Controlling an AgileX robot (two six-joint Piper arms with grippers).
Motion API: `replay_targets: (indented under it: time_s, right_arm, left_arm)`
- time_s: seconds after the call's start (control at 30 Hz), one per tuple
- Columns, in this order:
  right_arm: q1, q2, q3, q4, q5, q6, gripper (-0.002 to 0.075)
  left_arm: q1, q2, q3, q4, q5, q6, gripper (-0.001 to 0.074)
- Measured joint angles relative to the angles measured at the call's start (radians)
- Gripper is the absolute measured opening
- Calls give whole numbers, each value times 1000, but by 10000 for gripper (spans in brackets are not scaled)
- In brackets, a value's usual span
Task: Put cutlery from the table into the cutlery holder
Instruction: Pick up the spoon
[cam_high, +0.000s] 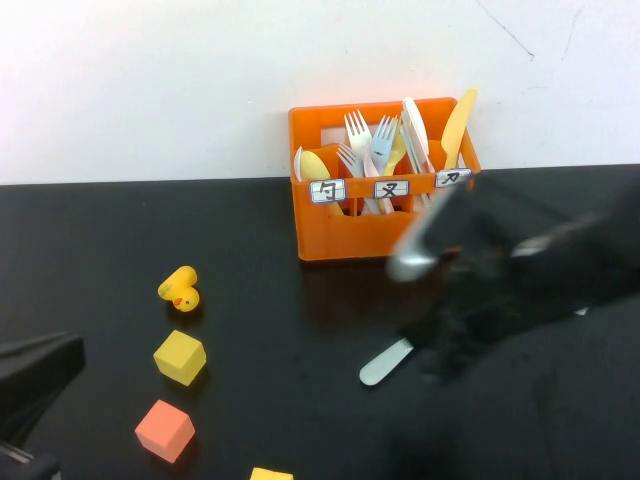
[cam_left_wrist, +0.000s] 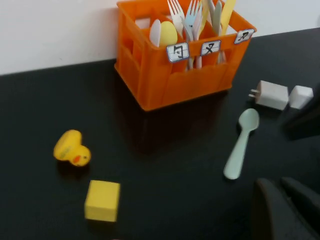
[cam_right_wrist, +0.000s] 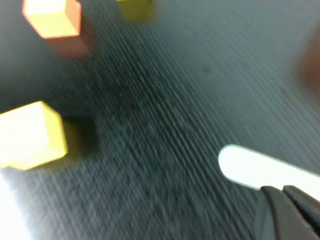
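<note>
The orange cutlery holder (cam_high: 372, 225) stands at the back of the black table (cam_high: 280, 330) and holds several forks, spoons and a pale yellow knife (cam_high: 458, 125) in its right compartment. It also shows in the left wrist view (cam_left_wrist: 170, 82). The mint-green spoon (cam_high: 386, 362) lies flat on the table in front of the holder, whole in the left wrist view (cam_left_wrist: 241, 144). My right gripper (cam_high: 440, 345), blurred, hangs over the spoon's bowl end; its fingers (cam_right_wrist: 280, 212) are together, just beside the spoon handle (cam_right_wrist: 260, 167). My left gripper (cam_left_wrist: 282, 210) is shut and empty at the front left.
A yellow duck (cam_high: 180, 289), a yellow cube (cam_high: 180, 357), an orange cube (cam_high: 164, 430) and another yellow block (cam_high: 271, 474) lie at the front left. A white plug adapter (cam_left_wrist: 272, 94) and a small white block (cam_left_wrist: 301, 96) lie right of the holder.
</note>
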Motion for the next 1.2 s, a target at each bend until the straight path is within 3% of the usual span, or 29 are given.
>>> replay_targets:
  time_s: [0.17,0.37,0.67,0.97,1.2]
  right_arm:
    - [102,252,-227,-194,3,200,-1]
    - [113,438,-413,-460,113,475,-1]
    - [113,464,-453,-545,186,516,-1]
    - [114,456,-459,-708,445,541,-1]
    - [114,346,-459,-764,424,647,-1]
  left_arm:
    - [0,0,10,96,75,41,0]
    - [0,0,86,208,147,24,0]
    - [0,0,167,212,-3,-23,0]
    - [0,0,167,222,-10,-35,0]
    - [0,0,167,222,17,-42,0]
